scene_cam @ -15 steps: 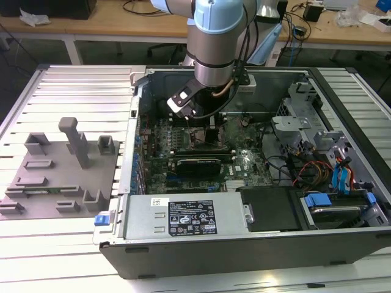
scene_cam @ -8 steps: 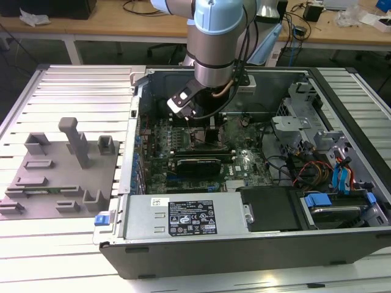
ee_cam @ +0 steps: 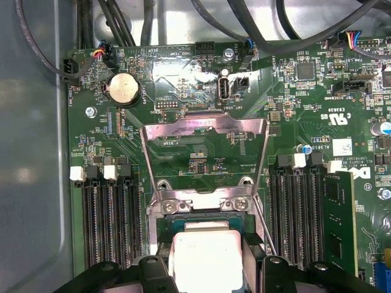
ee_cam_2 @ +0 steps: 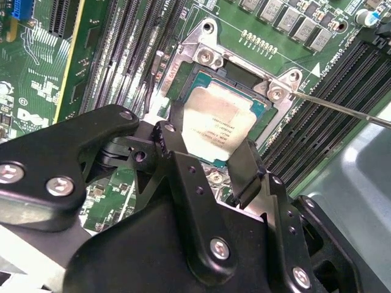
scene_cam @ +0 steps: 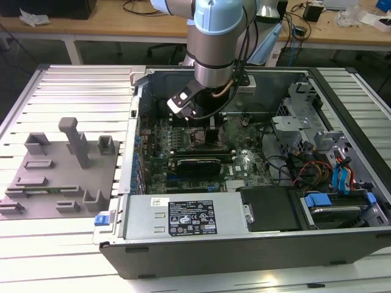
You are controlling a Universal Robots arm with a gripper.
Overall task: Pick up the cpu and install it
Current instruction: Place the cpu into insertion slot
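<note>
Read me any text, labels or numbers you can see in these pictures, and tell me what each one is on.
On the label of the power supply: print too small to read.
On the cpu: faint lines of print, too blurred to read.
On the motherboard: tiny white markings, too small to read.
Nothing can be quoted reliably.

Cpu (ee_cam_2: 219, 125) rim partly behind the tool (ee_cam_2: 208, 160)
</note>
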